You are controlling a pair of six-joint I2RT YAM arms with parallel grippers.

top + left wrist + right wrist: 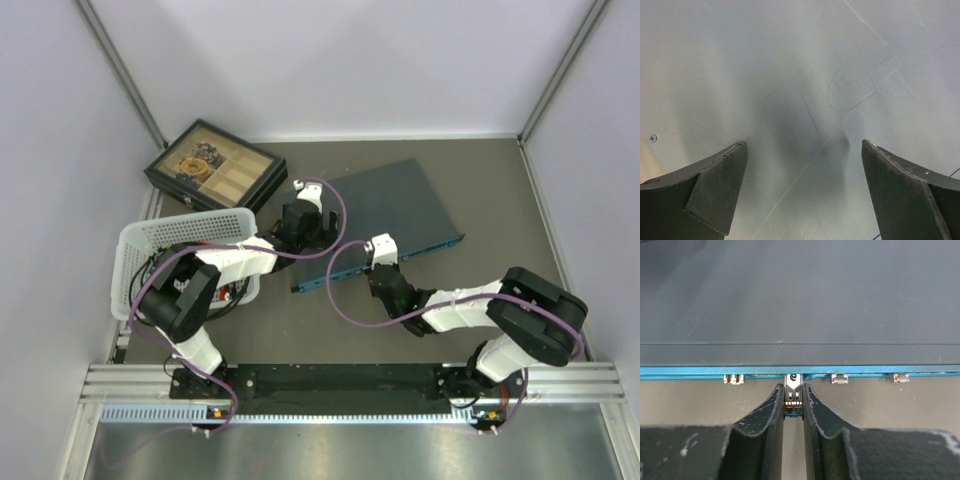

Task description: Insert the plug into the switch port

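The switch (385,215) is a flat dark blue-grey box lying at an angle mid-table, its teal edge (700,371) with small sockets facing my right arm. My right gripper (793,390) is shut on the plug (793,390), a small silver and black module whose front end meets the teal edge between two sockets. In the top view this gripper (383,262) sits at the switch's near edge. My left gripper (305,215) rests over the switch's left end; in the left wrist view its fingers (720,185) stand wide apart over the bare metal top (805,75), holding nothing.
A black compartmented tray box (212,168) stands at the back left. A white plastic basket (180,240) sits at the left by my left arm. Purple cables loop from both wrists. Grey walls close in on three sides.
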